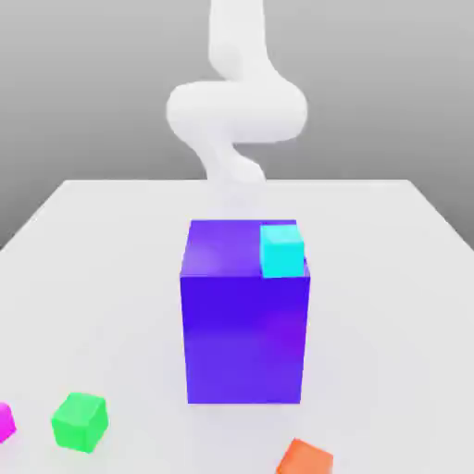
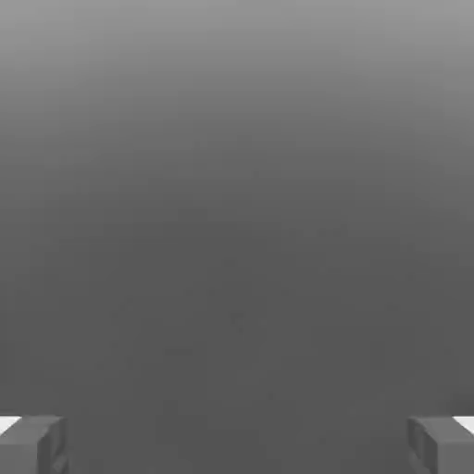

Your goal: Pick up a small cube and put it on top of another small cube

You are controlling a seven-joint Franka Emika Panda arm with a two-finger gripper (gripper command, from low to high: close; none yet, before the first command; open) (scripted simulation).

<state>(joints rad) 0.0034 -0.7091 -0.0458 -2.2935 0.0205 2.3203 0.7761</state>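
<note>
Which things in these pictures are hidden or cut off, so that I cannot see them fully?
- Magenta cube: cut by the exterior view's left edge.
- Orange cube: cut by the bottom edge.
- White arm: its lower part is hidden behind the big purple block.
- End effector: in the hand view, both fingertips are cut by the edge.

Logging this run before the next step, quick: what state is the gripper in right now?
Gripper: open, the two fingertips far apart at the hand view's edges, nothing held between them.
</note>
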